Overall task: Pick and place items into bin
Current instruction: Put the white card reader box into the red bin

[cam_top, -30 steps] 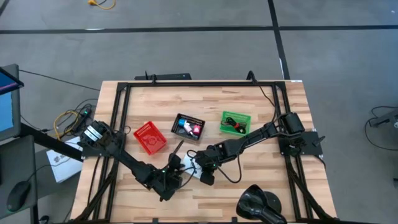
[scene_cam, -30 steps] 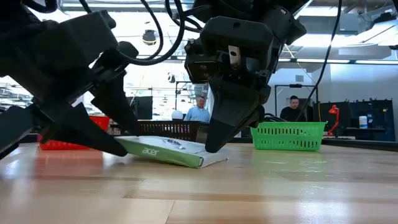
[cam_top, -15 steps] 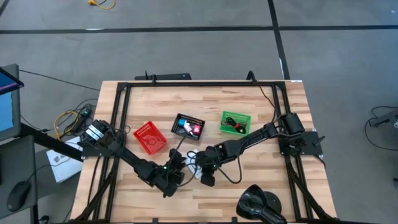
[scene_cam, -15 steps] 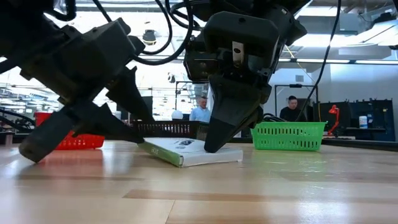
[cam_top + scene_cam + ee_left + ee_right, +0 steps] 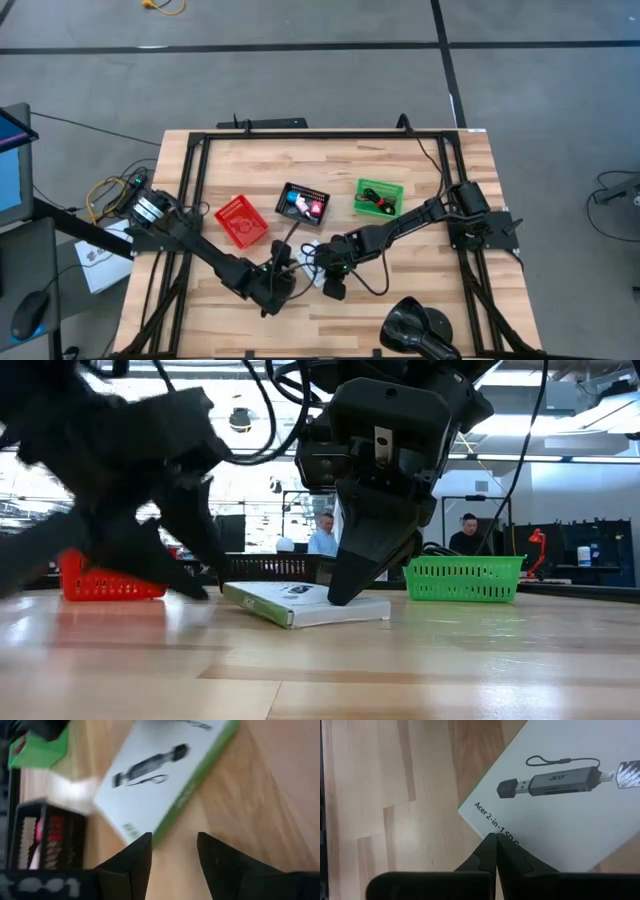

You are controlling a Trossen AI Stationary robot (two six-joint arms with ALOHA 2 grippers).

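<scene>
A flat white box (image 5: 311, 274) with a green edge, printed with a card reader, lies flat on the wooden table (image 5: 420, 160) between my two grippers. My right gripper (image 5: 493, 839) is shut, its tips down on the box (image 5: 570, 795). My left gripper (image 5: 172, 845) is open and low over the table. Its fingers stand just short of the box's green-edged corner (image 5: 150, 832), and I cannot tell whether one touches it. In the low view the left gripper (image 5: 150, 550) is blurred. Blue and pink-red pieces lie in the black bin (image 5: 303, 203). My right gripper presses its shut fingertips (image 5: 490, 845) down on the box's printed top face, close to one short edge (image 5: 477, 822), beside the "Acer 2-in-1" lettering. The fingers (image 5: 345, 585) come steeply from above. The box (image 5: 305, 605) lies flat on the table under them.
A red basket (image 5: 241, 221), the black bin and a green basket (image 5: 379, 197) holding a black-and-red thing stand in a row beyond the grippers. A big glossy black lump (image 5: 420, 325) sits at the near edge. A black frame (image 5: 300, 135) runs round the table. People sit in the room behind.
The box stood tilted a second ago, one end raised at my left gripper. That end has come down, the box has turned about and now lies flat. My right gripper has stayed pressed on it. My left gripper has drawn slightly back from the box and is blurred with motion.
</scene>
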